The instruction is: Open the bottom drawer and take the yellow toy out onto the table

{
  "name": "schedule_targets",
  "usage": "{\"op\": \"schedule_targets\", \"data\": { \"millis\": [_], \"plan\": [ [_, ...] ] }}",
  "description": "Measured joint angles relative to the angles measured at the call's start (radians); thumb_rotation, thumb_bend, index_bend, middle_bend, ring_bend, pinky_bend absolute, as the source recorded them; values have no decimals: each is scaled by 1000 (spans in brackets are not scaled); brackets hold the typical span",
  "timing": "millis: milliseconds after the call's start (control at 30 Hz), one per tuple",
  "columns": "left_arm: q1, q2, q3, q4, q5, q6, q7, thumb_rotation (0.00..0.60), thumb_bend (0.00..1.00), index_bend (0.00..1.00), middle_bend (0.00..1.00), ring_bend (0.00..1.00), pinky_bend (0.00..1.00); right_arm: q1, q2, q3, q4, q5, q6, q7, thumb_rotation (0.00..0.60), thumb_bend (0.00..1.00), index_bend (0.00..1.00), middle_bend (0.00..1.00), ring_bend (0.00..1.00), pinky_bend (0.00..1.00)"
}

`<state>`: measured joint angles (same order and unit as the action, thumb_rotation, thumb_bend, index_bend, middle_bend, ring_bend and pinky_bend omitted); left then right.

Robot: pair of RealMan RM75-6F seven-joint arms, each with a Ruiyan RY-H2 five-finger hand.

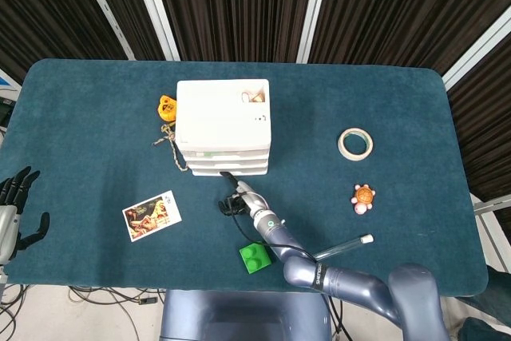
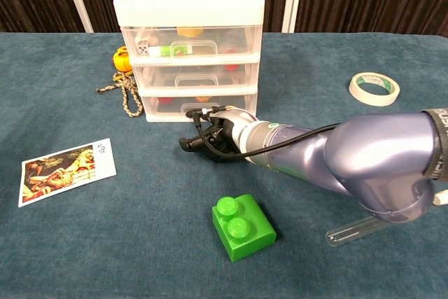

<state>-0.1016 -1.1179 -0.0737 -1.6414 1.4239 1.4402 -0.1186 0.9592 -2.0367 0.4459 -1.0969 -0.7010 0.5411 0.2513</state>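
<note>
Drawer unit: white three-drawer plastic chest (image 1: 223, 124) (image 2: 189, 40) stands on the bench (image 1: 96, 109) (image 2: 63, 243) left of centre, fronts facing the robot, long axis across the bench.
Bottom drawer: the bottom drawer (image 2: 199, 106) sits pushed in flush with the two above it.
Yellow toy: an orange-yellow shape shows through the bottom drawer's clear front, near its middle; which way it points cannot be told.
Right robot hand: the right robot hand (image 1: 234, 196) (image 2: 213, 134) is at the bottom drawer's handle, fingers curled in, one fingertip up at the handle; whether it grips the handle cannot be told.
Left robot hand: the left robot hand (image 1: 14, 209) is at the bench's left edge, fingers spread, holding nothing.
Open room: bare bench lies in front of the chest between the picture card (image 1: 152, 215) (image 2: 57, 170) and the green brick (image 1: 255, 257) (image 2: 243, 227).
Right side: tape roll (image 1: 354, 144) (image 2: 374, 88), turtle toy (image 1: 363, 197) and clear tube (image 1: 343, 247) (image 2: 353, 230) lie well apart from the chest.
</note>
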Motion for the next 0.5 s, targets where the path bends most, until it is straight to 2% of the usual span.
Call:
{"op": "schedule_targets", "data": {
  "millis": [300,500],
  "plan": [
    [-1,3,-1,-4,-1,-2,0,600,478,56,0,0,0,15,-10,7,23,-5,-21,2,600,557,22,905,914,1000],
    [-1,4,-1,-4,-2,-3,-1,600,478,57,0,0,0,21,-12,6,31,-7,-39,5,600,557,74,908,917,1000]
  ]
}}
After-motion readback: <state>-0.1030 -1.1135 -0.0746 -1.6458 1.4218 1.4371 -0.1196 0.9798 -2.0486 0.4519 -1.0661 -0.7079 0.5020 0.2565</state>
